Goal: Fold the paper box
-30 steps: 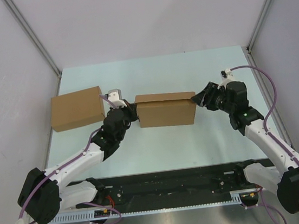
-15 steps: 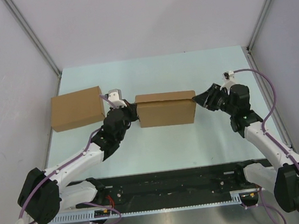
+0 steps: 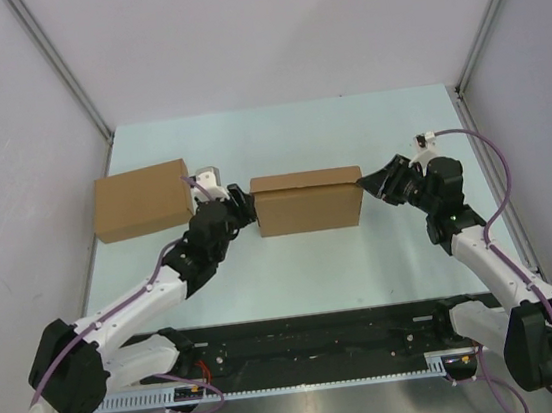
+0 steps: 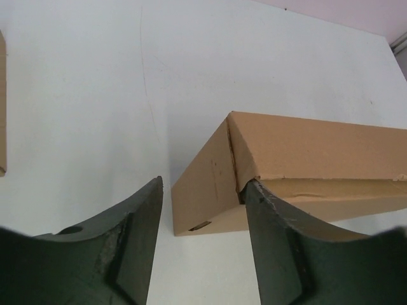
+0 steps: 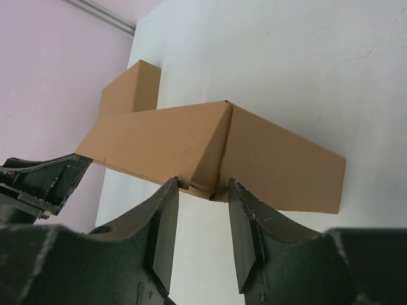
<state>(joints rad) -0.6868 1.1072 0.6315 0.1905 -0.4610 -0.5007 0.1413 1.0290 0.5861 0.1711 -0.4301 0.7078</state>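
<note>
The paper box (image 3: 308, 203) stands in the middle of the table as a closed brown box shape. My left gripper (image 3: 239, 209) is at its left end and open. In the left wrist view the right fingertip (image 4: 254, 190) touches the seam of the box's end (image 4: 210, 184), while the left finger stands apart from it. My right gripper (image 3: 372, 183) is at the box's right end. Its jaws (image 5: 201, 184) stand a little apart, either side of the lower corner of the box (image 5: 159, 143), with a gap on both sides of it.
A second plain brown cardboard box (image 3: 141, 201) sits at the left edge of the table, also in the right wrist view (image 5: 130, 89). Pale walls enclose the table on three sides. The arm bases and a black rail (image 3: 312, 338) line the near edge.
My left gripper has opened and let go of the box's left end. The right gripper has narrowed slightly at the right end. The box has stayed in place.
</note>
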